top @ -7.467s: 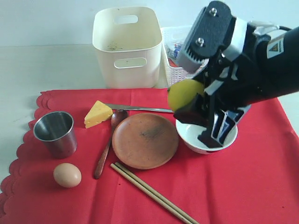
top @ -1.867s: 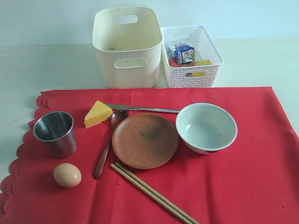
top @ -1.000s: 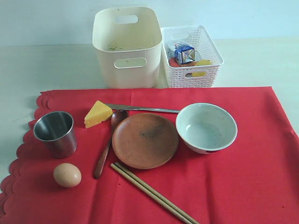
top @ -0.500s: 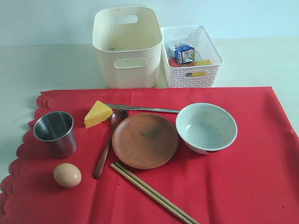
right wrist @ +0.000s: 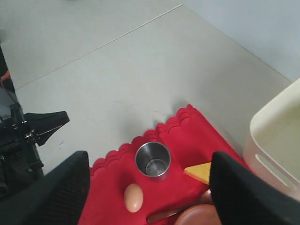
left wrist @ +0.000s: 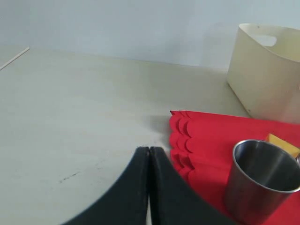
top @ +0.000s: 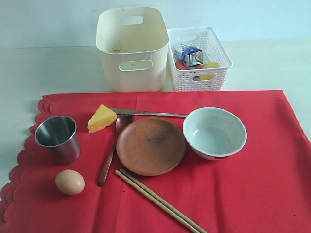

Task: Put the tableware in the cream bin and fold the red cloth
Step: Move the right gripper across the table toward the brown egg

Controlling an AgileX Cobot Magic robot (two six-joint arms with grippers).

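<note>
On the red cloth [top: 252, 184] lie the steel cup [top: 57, 138], dark spoon [top: 111, 153], knife [top: 146, 113], brown plate [top: 151, 146], white bowl [top: 214, 132] and chopsticks [top: 158, 201]. The cream bin [top: 132, 48] stands behind the cloth. Neither gripper shows in the exterior view. My left gripper [left wrist: 149, 150] is shut and holds nothing, low over the bare table beside the cloth's scalloped edge [left wrist: 180, 140], near the cup [left wrist: 260, 178]. My right gripper [right wrist: 149, 153] is open and empty, high above the cup [right wrist: 152, 161].
A cheese wedge [top: 101, 118] and an egg [top: 70, 182] also rest on the cloth. The white lattice basket [top: 221, 73] beside the bin holds a milk carton [top: 191, 54] and a lemon [top: 210, 65]. Bare table lies left of the cloth.
The right gripper, which earlier held the lemon over the bowl, has left the exterior view, and the lemon lies in the lattice basket. Nothing on the cloth has moved.
</note>
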